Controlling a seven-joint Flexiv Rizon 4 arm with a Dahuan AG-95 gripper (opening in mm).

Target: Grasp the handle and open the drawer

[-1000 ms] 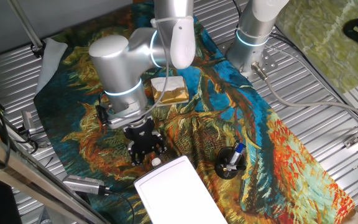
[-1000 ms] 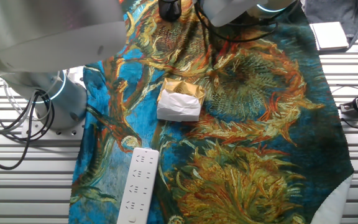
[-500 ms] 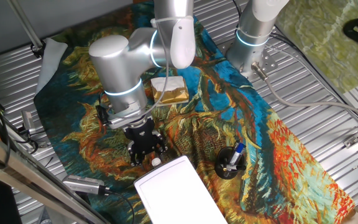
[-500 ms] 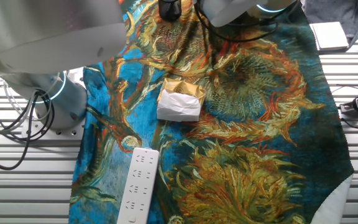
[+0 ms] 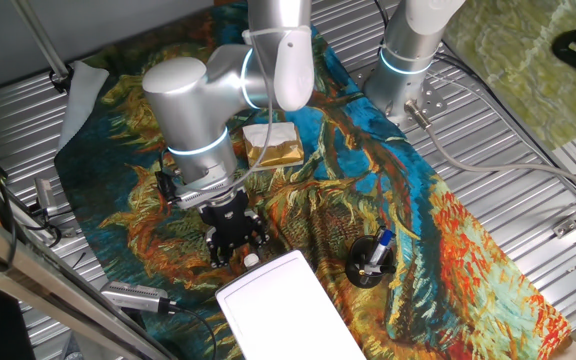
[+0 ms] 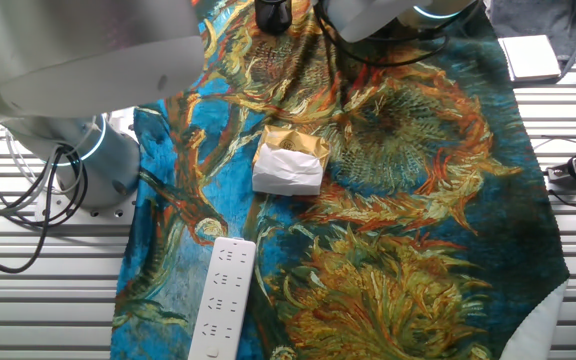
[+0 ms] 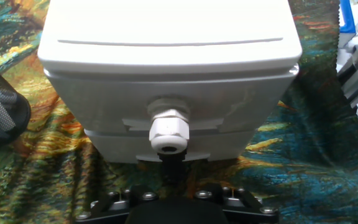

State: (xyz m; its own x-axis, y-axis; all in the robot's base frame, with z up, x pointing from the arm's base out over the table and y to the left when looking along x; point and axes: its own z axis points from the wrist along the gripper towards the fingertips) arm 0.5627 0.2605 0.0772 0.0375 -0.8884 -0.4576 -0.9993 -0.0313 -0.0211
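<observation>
Directly before the handle (image 7: 168, 132) hovers the pincer (image 5: 236, 250), its jaw state unclear; closing off-centre could slip off, leaving the drawer (image 7: 166, 127) shut.

One fixed view looks down steeply from in front of the tool (image 5: 236, 240), the other overlooks the desk (image 6: 568, 240) beyond it, the hand view peers closely ahead.

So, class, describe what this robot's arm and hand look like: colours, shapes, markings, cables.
The arm is built from smooth, rounded silver-grey segments with glowing light-blue rings at the joints. A white casing sits on the upper link. The hand is black and compact, with small screw heads along its base in the hand view. Thin dark cables run beside the wrist. No lettering can be read.
</observation>
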